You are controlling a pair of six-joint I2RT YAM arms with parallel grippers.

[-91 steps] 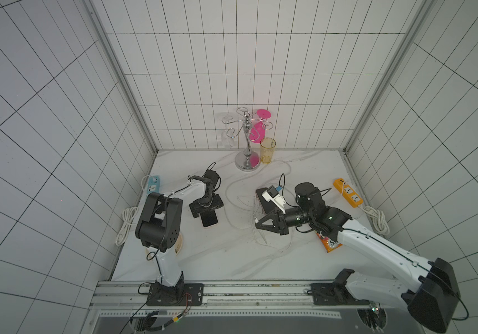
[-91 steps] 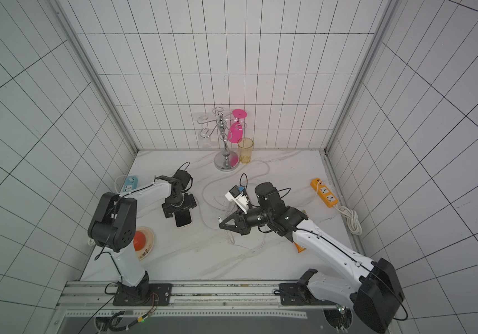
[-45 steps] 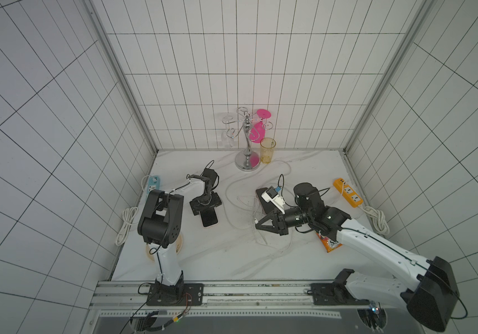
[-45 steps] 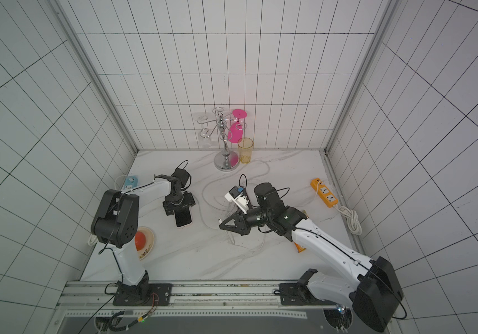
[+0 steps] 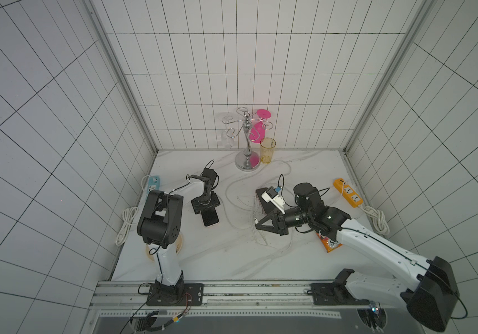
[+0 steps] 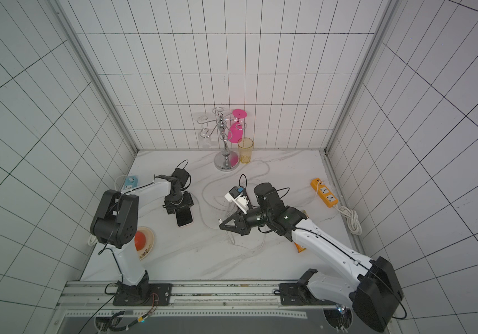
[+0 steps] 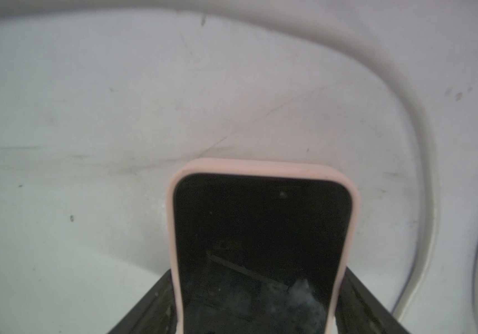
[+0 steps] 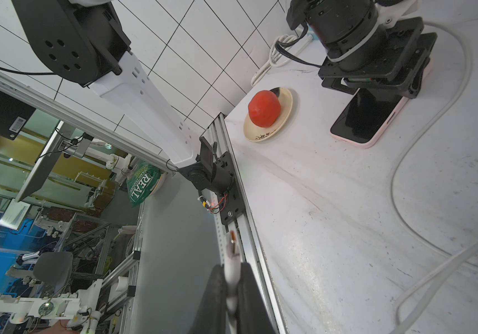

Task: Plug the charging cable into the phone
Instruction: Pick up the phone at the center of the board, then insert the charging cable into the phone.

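**1. Fingers**
- The left gripper (image 7: 258,270) straddles the phone (image 7: 261,231). Its 2 fingers (image 7: 156,300) sit against the long edges of the pink case. They press on the case, so the phone is gripped.
- The right gripper (image 8: 232,267) is clenched on the white plug end of the charging cable (image 8: 231,260). The metal tip projects beyond the fingertips.

**2. Task items**
- The phone lies flat on the table (image 5: 217,260), dark screen up. The left gripper covers its far end and the near end is exposed.
- The plug is well apart from the phone, and a loop of white cable lies on the table between them.

**3. Surface and room**
- The table is white marble-patterned, enclosed by 3 white tiled walls (image 5: 232,57).
- A chrome glass rack (image 5: 246,144) at the back carries a pink glass (image 5: 256,134), with a yellow cup (image 5: 267,149) just beside its base.
- An orange power strip (image 5: 347,196) lies near the right wall and a blue power strip (image 5: 154,182) near the left wall.
- A plate (image 6: 148,251) holding a red fruit (image 6: 141,240) sits beside the left arm base.

**4. Change over the last 1 s**
- In both top views the phone has not moved.
- The right gripper keeps its position and its hold on the plug.
- The left gripper stays over the phone, and its fingers have closed on it.
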